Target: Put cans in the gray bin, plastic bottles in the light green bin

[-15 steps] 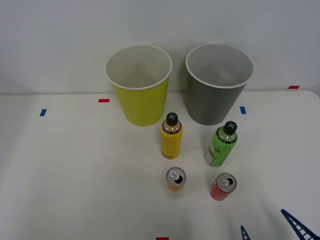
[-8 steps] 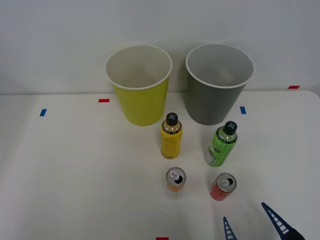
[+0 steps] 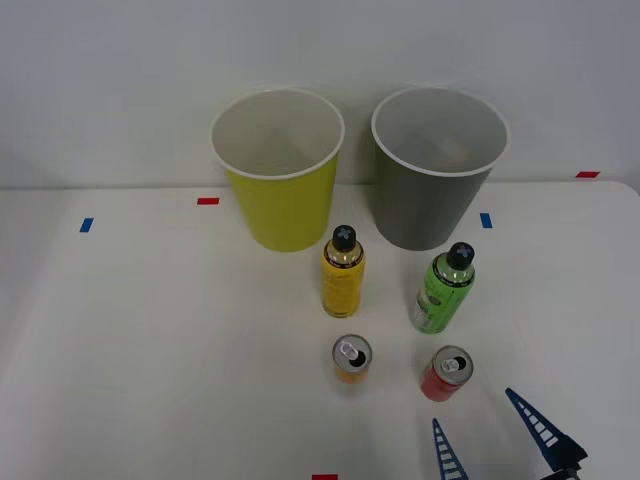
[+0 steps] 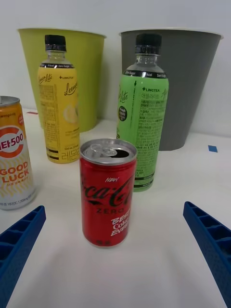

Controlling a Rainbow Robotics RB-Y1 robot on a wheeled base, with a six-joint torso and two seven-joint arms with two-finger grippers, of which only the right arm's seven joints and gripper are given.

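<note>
Two tapered round bins stand at the rear of the white table (image 3: 150,330), yellow-green plastic bin (image 3: 280,205) left of dark gray plastic bin (image 3: 430,205); yellow-labelled bottle (image 3: 343,272) and green-labelled bottle (image 3: 441,290) stand before them, orange can (image 3: 351,359) and red can (image 3: 445,373) nearest.

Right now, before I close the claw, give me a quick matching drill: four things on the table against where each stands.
Things:
1 red can
2 orange can
3 green bottle
4 yellow bottle

Places:
A in front of the gray bin
B just ahead of the open claw
C in front of the green bin
D in front of the yellow bottle

Pairs: 1-B, 2-D, 3-A, 4-C
</note>
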